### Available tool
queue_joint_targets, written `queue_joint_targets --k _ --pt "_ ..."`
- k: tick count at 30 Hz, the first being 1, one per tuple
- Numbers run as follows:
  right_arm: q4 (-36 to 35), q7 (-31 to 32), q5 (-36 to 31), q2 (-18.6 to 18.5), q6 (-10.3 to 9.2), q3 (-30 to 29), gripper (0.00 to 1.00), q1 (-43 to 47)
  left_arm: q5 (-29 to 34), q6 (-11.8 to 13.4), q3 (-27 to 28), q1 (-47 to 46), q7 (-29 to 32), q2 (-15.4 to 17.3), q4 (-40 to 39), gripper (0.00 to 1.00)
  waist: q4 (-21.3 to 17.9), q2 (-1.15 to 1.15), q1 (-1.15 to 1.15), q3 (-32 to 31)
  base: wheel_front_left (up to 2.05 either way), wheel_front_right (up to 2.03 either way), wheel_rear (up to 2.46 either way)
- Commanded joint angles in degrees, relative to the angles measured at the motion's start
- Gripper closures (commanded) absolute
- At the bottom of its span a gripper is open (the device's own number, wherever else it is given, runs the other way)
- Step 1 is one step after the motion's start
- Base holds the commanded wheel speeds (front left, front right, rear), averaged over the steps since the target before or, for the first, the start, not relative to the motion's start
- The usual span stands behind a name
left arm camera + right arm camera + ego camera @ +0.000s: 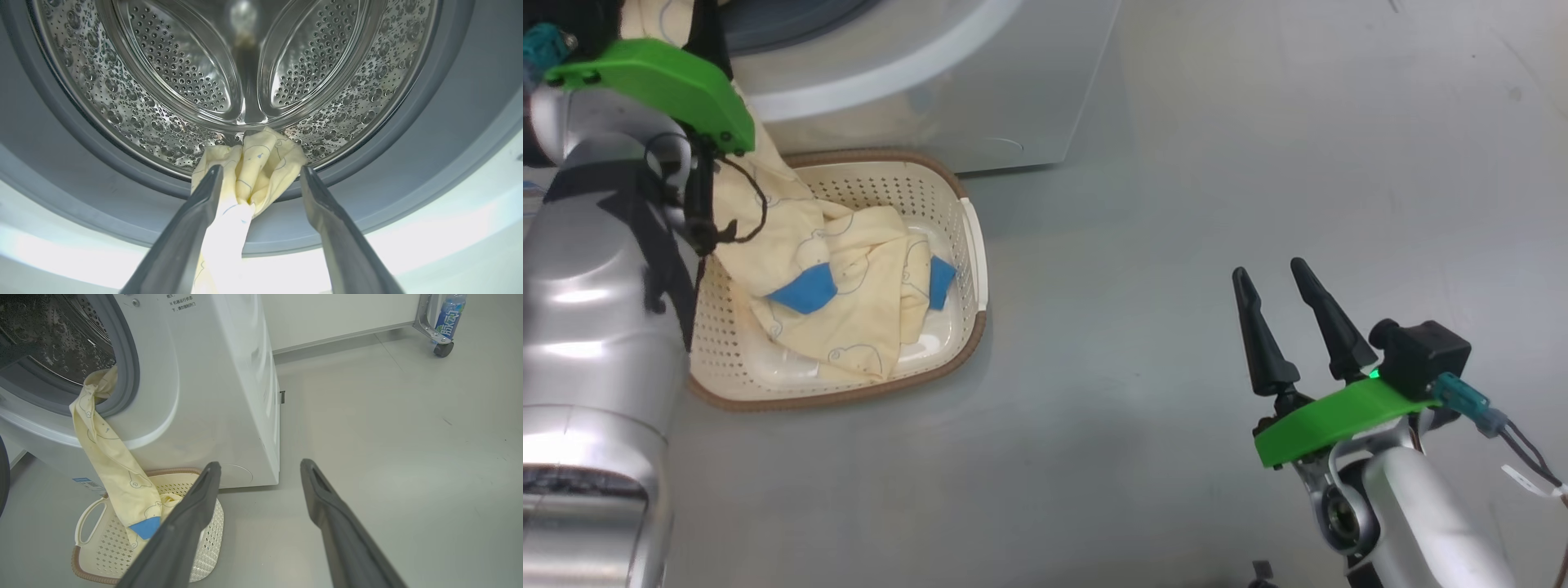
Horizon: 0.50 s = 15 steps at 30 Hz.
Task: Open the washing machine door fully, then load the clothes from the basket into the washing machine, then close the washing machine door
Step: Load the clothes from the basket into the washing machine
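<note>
The washing machine (pixel 980 98) stands with its steel drum (pixel 245 61) exposed. A dark curved sliver at the left edge of the right wrist view looks like the door (pixel 2 473). The pale-yellow clothes (pixel 110 457) hang as one long strip from the drum's grey seal down into the basket (pixel 964 237), where the rest lies heaped (pixel 849 278). My left gripper (pixel 262 169) is open at the drum mouth, with the top bunch of the clothes (pixel 253 163) resting on the seal between its fingertips. My right gripper (pixel 1268 269) is open above bare floor, right of the basket (pixel 212 539).
My left arm (pixel 596 269) and its green wrist plate (pixel 662 82) cover the basket's left side. Grey floor stretches to the right of the machine. A drink bottle (pixel 449 314) stands on a wheeled metal frame by the far wall.
</note>
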Motion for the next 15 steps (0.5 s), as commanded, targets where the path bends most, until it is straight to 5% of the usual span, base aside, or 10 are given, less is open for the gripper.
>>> queue_joint_targets --k 1,15 --pt "-1.3 -0.5 -0.7 -0.6 0.09 0.7 0.0 0.0 -0.4 -0.1 0.9 -0.2 -0.6 1.7 -2.9 0.0 0.6 0.0 0.0 -0.6 0.0 0.0 0.0" --pt "-1.2 -0.5 -2.7 -0.6 0.09 -1.7 0.0 1.9 -0.3 2.8 3.0 21.6 -0.6 0.6 -22.3 0.0 4.3 0.0 0.0 -4.6 0.0 0.0 0.0"
